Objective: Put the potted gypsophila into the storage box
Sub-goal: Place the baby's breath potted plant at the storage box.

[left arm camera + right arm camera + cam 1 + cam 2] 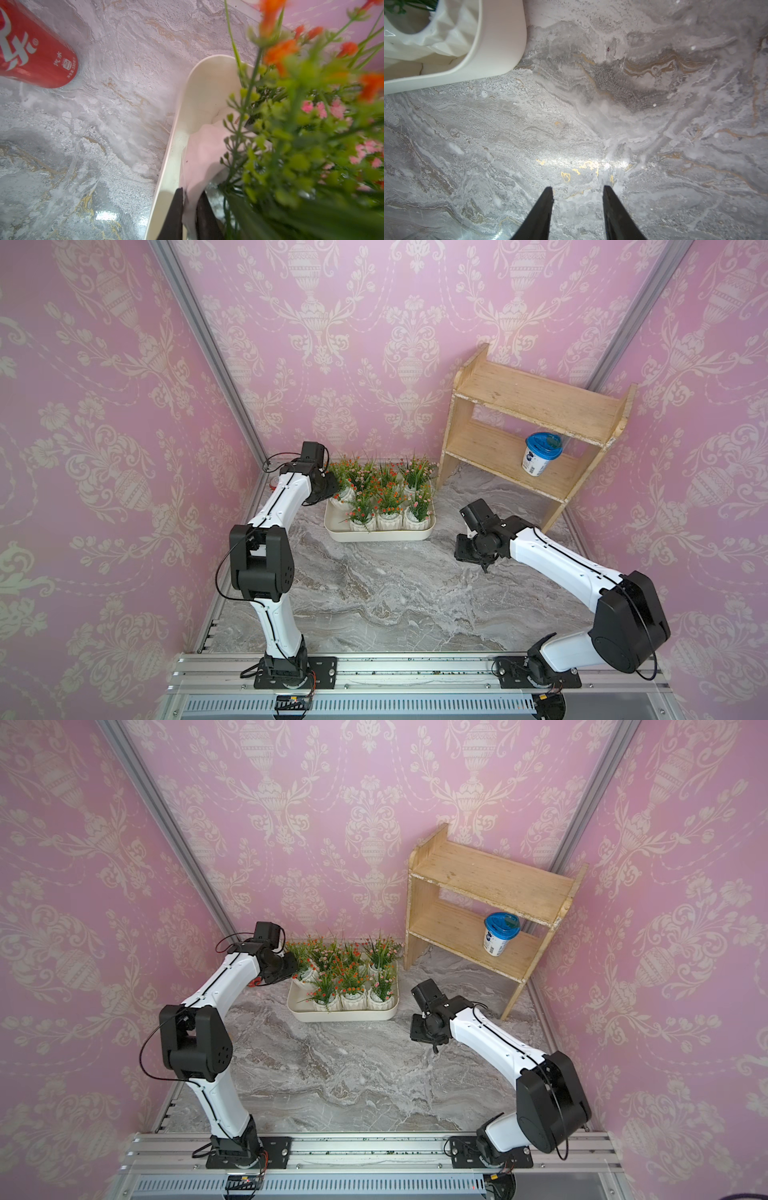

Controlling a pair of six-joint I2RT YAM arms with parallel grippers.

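Pots (388,506) stand grouped in the box (380,536) on the desk (395,593). Left hand (190,197) is closed, seemingly on the rim of the tilted corner pot (199,149) inside the box. Right hand (577,190), fingers apart and empty, hovers over the desk near the box.

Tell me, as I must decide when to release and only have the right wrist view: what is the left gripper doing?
Observer: The left gripper is shut on the rim of a white pot, inside the storage box near a corner.
Operator: Is that pot upright?
Observer: In a top view it looks tilted, while the front-row pots stand straight.
Operator: Anything close by?
Observer: A red can is on the table just outside that box wall.
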